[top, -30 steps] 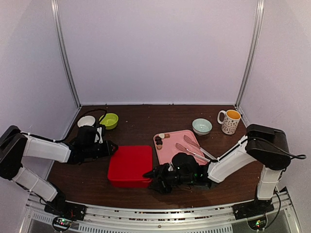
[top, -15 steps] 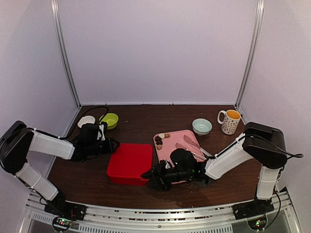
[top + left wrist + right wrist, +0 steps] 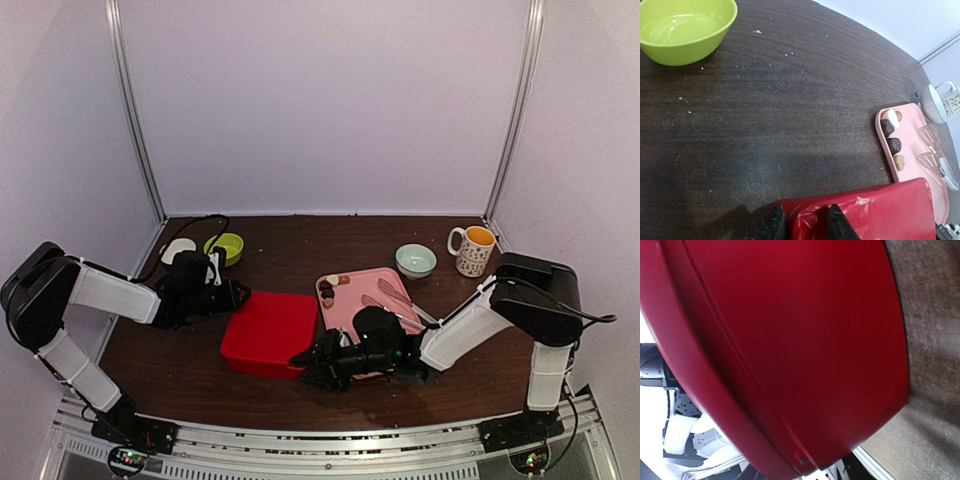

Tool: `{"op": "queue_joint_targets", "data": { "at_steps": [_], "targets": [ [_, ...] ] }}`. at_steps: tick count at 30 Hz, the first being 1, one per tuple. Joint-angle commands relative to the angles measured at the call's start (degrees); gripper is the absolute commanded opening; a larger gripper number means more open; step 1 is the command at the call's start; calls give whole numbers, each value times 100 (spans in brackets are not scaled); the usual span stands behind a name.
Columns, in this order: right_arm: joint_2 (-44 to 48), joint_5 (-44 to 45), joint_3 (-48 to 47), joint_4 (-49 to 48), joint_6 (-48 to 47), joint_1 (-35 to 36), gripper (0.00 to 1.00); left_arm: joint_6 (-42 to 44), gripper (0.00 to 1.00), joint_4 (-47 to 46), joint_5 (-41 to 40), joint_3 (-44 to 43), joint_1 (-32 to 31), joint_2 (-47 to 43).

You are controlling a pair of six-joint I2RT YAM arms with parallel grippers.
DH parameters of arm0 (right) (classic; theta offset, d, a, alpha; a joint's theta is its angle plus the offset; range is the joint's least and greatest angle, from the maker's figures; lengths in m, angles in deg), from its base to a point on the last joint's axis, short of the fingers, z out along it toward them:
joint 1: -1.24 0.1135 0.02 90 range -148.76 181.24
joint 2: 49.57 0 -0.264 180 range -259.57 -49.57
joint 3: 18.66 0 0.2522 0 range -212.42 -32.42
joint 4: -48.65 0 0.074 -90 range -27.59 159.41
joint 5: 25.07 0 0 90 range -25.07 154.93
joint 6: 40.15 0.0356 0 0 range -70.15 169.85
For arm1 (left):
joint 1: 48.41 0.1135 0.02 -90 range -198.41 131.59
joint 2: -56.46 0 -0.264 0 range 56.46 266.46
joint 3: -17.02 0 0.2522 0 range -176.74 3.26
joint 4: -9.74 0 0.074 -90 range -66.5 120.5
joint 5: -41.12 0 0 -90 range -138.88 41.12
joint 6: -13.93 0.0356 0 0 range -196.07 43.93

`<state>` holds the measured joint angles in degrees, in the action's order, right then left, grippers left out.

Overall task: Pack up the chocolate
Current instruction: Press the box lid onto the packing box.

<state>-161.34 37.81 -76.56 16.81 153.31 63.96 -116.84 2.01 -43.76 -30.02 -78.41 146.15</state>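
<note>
My left claw (image 3: 805,221) is part open around the red box (image 3: 880,210) corner; right claw (image 3: 308,359): cannot tell. The chocolate (image 3: 893,145) looks light, fragile; pinch sides softly.

Box (image 3: 268,333) was glossy red; tray (image 3: 345,313) pink; chocolate (image 3: 894,146) cream, dark brown, tan. Far left, lime bowl (image 3: 227,247); far right, pale blue bowl (image 3: 415,260) and white patterned mug (image 3: 472,250), orange inside. Tabletop (image 3: 300,250) was dark woodgrain.

Reaches low over the worktop with the left arm, elbow bent, left tool (image 3: 805,226) pointing forward, its fingers (image 3: 776,223) part open, the rim of the red box (image 3: 268,335) between them. Stretches the right arm low too, right tool (image 3: 303,362) close up to the box just ahead; finger spacing hidden.
</note>
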Motion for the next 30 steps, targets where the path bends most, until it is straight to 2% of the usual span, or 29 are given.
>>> {"op": "queue_joint_targets", "data": {
  "at_steps": [1, 10, 12, 13, 26, 30],
  "targets": [
    [-434, 959, 109, 913, -283, -268, 18, 68, 26, 1035, 764, 173, -384, 311],
    [-432, 1111, 256, 1033, -202, -266, 9, 74, 26, 1068, 765, 147, -410, 311],
    [-443, 1123, 307, 1036, -157, -267, 1, 75, 26, 1065, 765, 148, -419, 317],
    [-457, 1124, 307, 1036, -151, -266, 0, 74, 26, 1067, 763, 140, -426, 322],
    [-328, 1270, 185, 1442, -381, -215, 0, 57, 26, 1059, 768, 129, -464, 339],
    [-437, 1256, 152, 1181, -431, -199, 0, 55, 26, 1074, 787, 103, -479, 339]
  ]
}}
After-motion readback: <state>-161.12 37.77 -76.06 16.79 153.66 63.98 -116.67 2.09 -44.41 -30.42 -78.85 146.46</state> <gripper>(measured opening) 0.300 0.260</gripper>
